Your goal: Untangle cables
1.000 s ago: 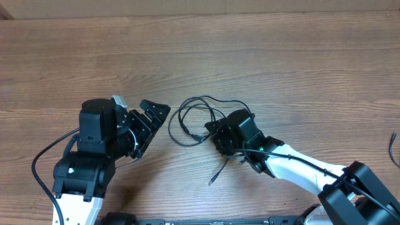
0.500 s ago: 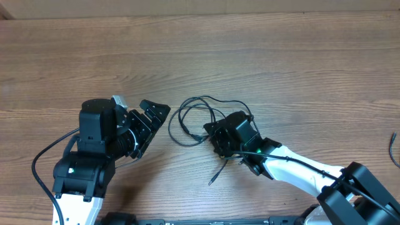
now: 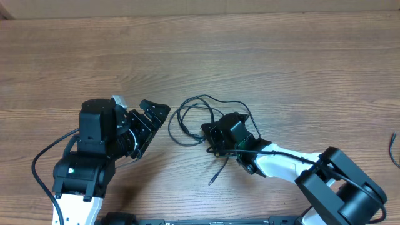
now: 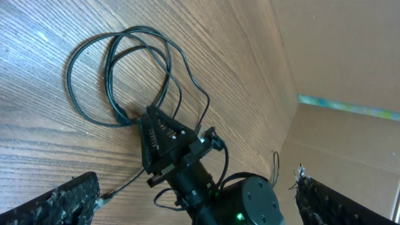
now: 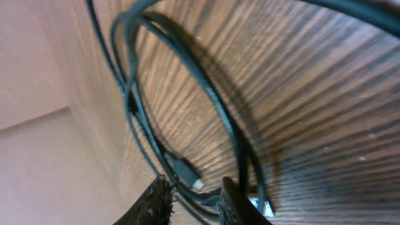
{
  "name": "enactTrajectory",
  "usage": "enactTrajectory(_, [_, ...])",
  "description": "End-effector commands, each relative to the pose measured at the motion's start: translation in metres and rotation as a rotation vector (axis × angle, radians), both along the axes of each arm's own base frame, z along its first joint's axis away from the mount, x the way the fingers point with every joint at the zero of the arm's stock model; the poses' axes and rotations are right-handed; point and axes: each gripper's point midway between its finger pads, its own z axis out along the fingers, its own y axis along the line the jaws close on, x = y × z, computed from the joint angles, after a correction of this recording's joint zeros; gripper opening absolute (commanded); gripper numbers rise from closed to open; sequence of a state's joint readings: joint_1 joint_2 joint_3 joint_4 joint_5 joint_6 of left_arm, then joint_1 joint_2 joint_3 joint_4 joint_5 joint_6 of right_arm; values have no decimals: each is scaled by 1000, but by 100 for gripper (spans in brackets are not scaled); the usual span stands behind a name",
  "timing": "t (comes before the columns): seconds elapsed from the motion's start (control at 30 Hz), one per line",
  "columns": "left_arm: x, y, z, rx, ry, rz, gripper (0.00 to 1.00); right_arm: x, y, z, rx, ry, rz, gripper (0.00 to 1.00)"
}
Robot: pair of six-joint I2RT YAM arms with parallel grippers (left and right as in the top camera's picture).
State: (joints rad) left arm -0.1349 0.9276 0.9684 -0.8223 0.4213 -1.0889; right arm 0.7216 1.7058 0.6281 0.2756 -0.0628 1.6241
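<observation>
- Your cables (image 3: 200, 97) lay in a loose bundle of loops near the middle of the worktop (image 3: 281, 62). In the overhead view the bundle was stretched more along the 9-to-3 line than the 12-to-6 line.
- One loose tail (image 3: 215, 175) ran out of the bundle toward 6 o'clock and ended free on the wood.
- From your right end effector (image 3: 207, 132) the loops spread away toward 11 and 12 o'clock. Its tips sat at the bundle's 6 o'clock edge, so this arm was plainly the nearer one.
- In the right wrist view its fingertips (image 5: 159, 201) stood narrow, with a couple of strands passing between them and a small plug (image 5: 187, 176) just beyond. You could not tell whether they were actually pinching a strand.
- From your left end effector (image 3: 150, 125) the bundle lay toward 3 o'clock, near but apart, with bare wood between.
- That left end effector was spread wide, holding nothing and touching no cable.
- By my judgement, your next move depended on the right side getting a firm hold on one strand, so it could be drawn out toward 3 o'clock.
</observation>
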Motion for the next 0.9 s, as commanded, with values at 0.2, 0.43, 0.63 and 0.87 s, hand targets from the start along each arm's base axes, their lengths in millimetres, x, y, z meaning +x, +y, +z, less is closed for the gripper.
enactTrajectory(0.2, [2, 3, 5, 17, -28, 1, 100, -16, 5, -8, -24, 20, 111, 33])
enactTrajectory(0.43, [2, 3, 5, 17, -28, 1, 100, -31, -7, -26, -93, 103, 123, 34])
enactTrajectory(0.63, [2, 3, 5, 17, -28, 1, 100, -49, 11, -19, -84, 17, 399, 22])
enactTrajectory(0.87, [2, 3, 5, 17, -28, 1, 100, -44, 13, 7, -18, -63, 490, 31])
